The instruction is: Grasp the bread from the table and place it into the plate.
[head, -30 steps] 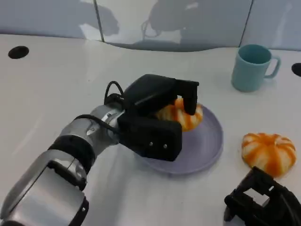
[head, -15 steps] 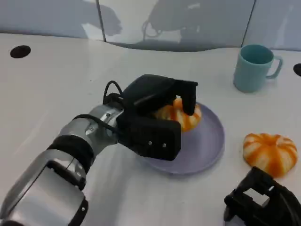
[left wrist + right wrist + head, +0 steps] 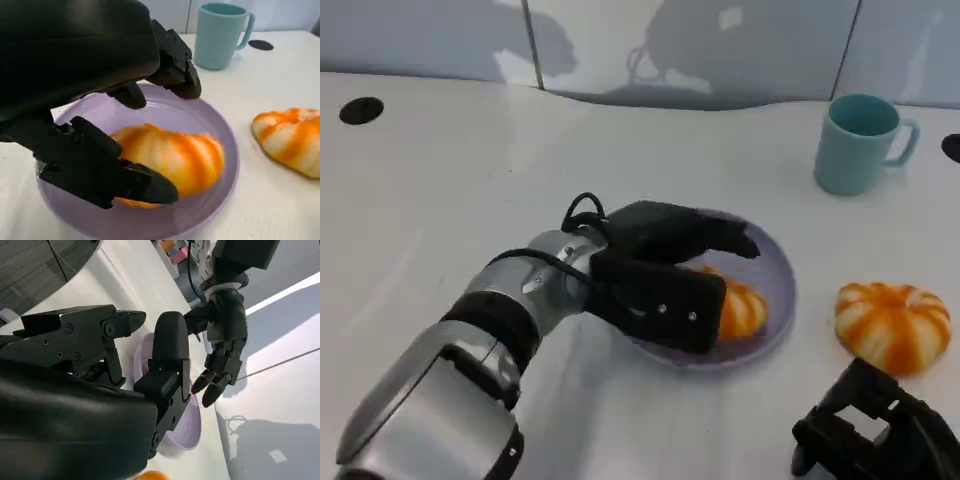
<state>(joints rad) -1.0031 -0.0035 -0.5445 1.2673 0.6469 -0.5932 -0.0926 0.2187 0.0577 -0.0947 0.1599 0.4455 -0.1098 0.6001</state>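
Observation:
An orange-and-white striped bread [image 3: 740, 312] lies in the purple plate [image 3: 775, 265] at the table's middle. My left hand [image 3: 660, 265] hovers low over the plate's left half with its fingers spread. In the left wrist view the bread [image 3: 175, 155] rests on the plate [image 3: 165, 112] between the thumb and the raised fingers [image 3: 175, 75], which stand apart from it. A second striped bread [image 3: 892, 325] sits on the table right of the plate. My right hand [image 3: 875, 435] rests at the near right edge, holding nothing, its fingers [image 3: 100, 335] apart.
A teal mug [image 3: 860, 142] stands at the back right, behind the second bread. Dark round holes [image 3: 360, 110] mark the tabletop at far left and far right. A pale wall runs along the table's back edge.
The left hand has lowered and opened its fingers; the bread it held above the plate now lies in the plate nearer the front. The right hand has not moved.

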